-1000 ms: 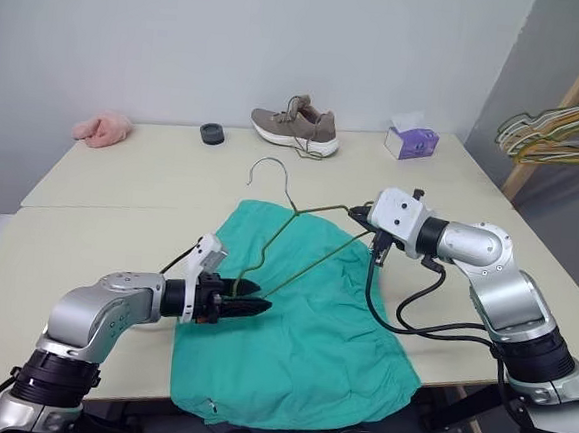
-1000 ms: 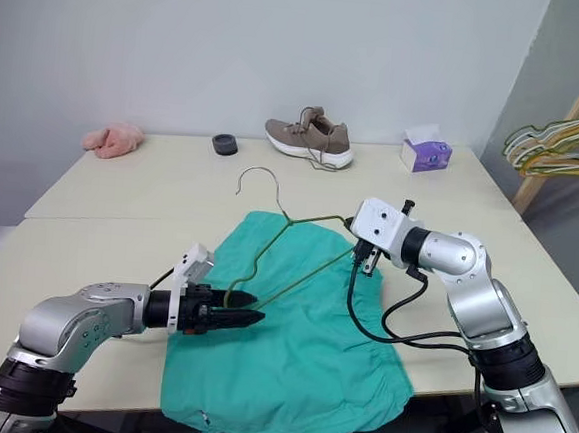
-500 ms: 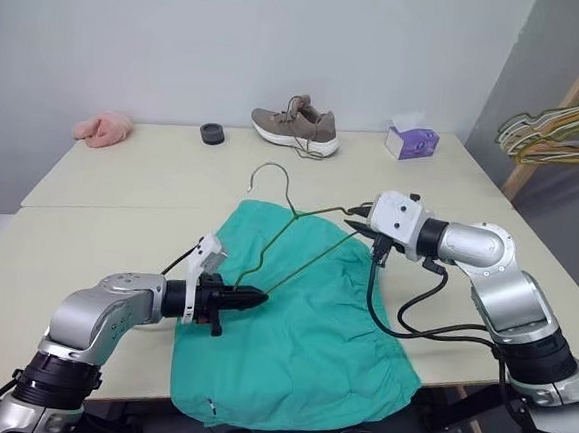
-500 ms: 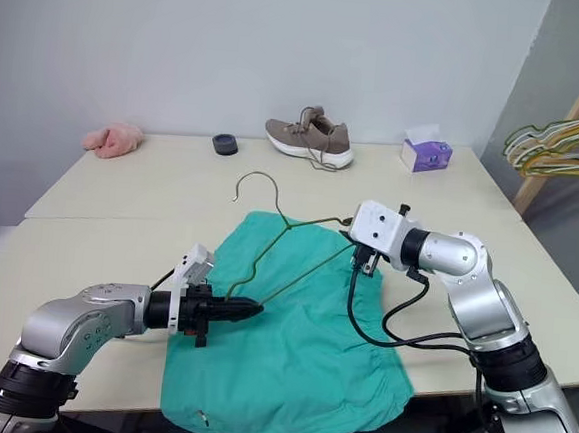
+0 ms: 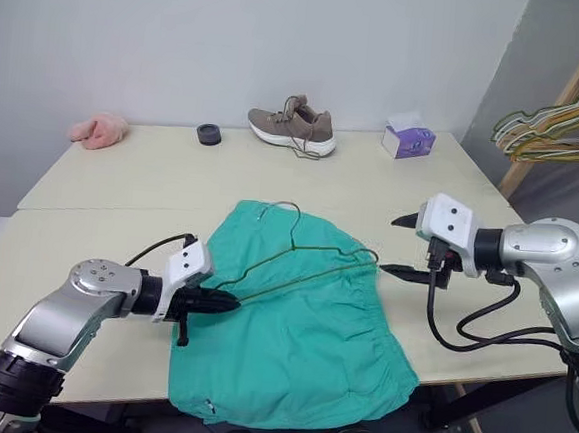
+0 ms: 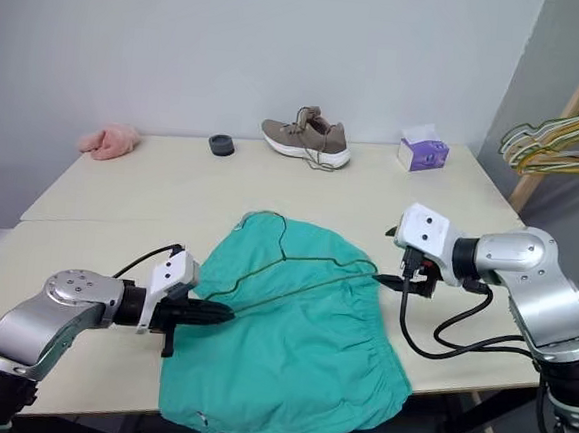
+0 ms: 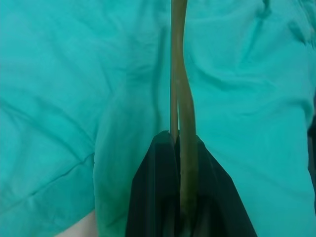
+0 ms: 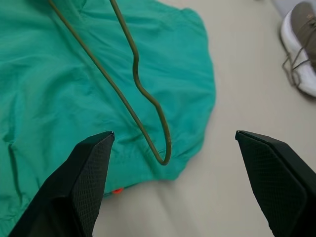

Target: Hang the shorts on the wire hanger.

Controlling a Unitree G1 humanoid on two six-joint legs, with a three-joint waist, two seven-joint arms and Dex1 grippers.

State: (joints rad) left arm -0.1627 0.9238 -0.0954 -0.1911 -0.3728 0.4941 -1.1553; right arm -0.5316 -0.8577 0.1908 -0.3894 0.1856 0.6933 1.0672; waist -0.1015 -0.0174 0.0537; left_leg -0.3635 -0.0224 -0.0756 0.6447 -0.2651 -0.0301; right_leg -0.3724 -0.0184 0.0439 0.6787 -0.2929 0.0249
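The teal-green shorts (image 5: 299, 348) lie spread on the table's front middle. The olive wire hanger (image 5: 304, 281) is held tilted over them, hook toward the back. My left gripper (image 5: 225, 302) is shut on the hanger's left corner; in the left wrist view the wire (image 7: 178, 59) runs out from between the black fingers (image 7: 148, 197) over the shorts (image 7: 74, 74). My right gripper (image 5: 399, 246) stands open just right of the hanger's right corner, holding nothing. In the right wrist view that corner (image 8: 165, 153) lies free between the spread fingertips (image 8: 98, 148).
At the back of the table (image 5: 121, 193) are a brown shoe (image 5: 295, 127), a purple tissue box (image 5: 408, 140), a small black round object (image 5: 209, 134) and a pink fluffy cloth (image 5: 99, 128). A wooden rack with pastel hangers (image 5: 557, 127) stands to the right.
My right gripper let go of the hanger's right corner, opened and drew back to the right. The hanger tilted down over the shorts. My left gripper shut on its left corner and shifted slightly left.
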